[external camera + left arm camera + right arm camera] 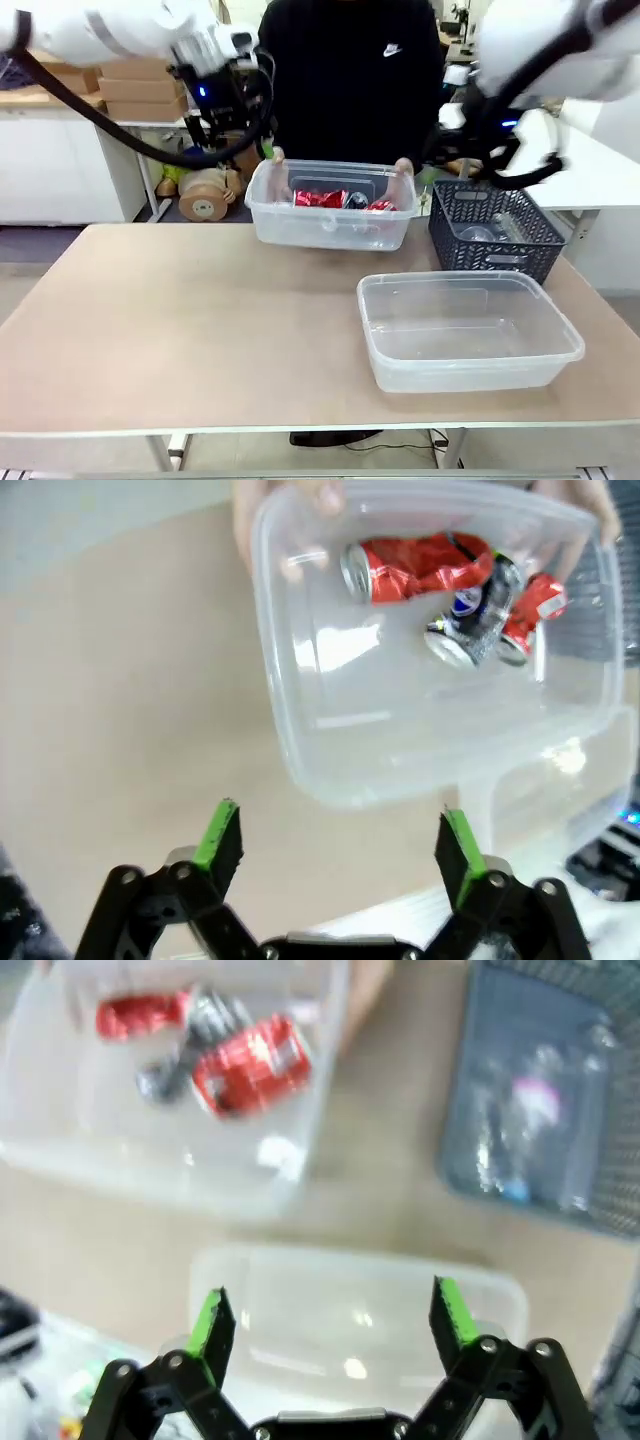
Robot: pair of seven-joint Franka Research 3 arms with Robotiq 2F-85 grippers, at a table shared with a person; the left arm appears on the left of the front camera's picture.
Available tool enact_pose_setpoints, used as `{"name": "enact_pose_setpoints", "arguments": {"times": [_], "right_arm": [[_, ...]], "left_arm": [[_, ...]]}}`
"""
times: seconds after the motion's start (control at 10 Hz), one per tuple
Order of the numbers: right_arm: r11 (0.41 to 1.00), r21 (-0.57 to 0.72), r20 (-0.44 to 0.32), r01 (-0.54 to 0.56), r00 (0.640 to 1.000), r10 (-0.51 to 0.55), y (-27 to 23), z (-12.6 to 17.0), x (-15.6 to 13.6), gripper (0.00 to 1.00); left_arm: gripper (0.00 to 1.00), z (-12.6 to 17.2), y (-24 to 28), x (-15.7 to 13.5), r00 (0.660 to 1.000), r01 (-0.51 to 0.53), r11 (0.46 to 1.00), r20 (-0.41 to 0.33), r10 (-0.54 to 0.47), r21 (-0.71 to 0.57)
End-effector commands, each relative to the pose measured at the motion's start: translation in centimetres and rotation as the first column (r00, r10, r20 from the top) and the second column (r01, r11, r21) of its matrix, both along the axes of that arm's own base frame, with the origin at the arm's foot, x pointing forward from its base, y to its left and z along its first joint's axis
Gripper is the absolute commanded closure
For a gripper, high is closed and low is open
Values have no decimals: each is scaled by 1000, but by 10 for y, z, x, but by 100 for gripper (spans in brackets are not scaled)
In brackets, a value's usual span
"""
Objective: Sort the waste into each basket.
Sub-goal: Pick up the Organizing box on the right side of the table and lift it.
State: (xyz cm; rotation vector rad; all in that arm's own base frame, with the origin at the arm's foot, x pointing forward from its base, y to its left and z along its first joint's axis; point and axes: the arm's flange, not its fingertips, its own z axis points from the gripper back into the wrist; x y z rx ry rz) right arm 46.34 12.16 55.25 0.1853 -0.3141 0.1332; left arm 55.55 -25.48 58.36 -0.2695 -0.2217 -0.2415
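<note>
both our left tool (338, 828) and right tool (335, 1310) hang spread wide above the table (180, 320), pinching nothing. the crushed cans (325, 199) lie bunched at one end of the far tub (330, 236), which a person's hand (278, 158) grips at each short side. we judge that the main danger: a reach in could strike a hand, or the tub could shift mid-grasp. the cans touch, so closing on one may drag another. clear bottles (535, 1110) sit blurred in the lattice basket (500, 240); the near tub (470, 360) looks empty, so we could drop into the wrong bin.
</note>
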Motion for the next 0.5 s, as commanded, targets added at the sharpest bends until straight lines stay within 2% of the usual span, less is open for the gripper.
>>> {"name": "enact_pose_setpoints", "arguments": {"times": [0.0,0.1,0.2,0.3,0.4], "right_arm": [[945,-302,-35,-128,992,123,-61,-23,-93,0],[922,-368,-66,-120,992,103,-78,-43,-115,0],[923,-357,-92,-143,989,118,-92,-57,-127,0],[942,-332,-99,-52,995,20,-107,-64,-134,0],[958,-286,-73,13,997,-35,-117,-68,-131,0]], "left_arm": [[0,-7,-23,-64,994,-47,997,-102,40,-65],[0,-33,-70,-72,982,-32,999,-184,37,29],[0,-54,-109,-74,967,49,998,-253,-36,45],[0,-73,-145,-69,959,72,996,-278,-54,55],[0,-90,-177,-70,957,87,995,-283,-71,43]]}}
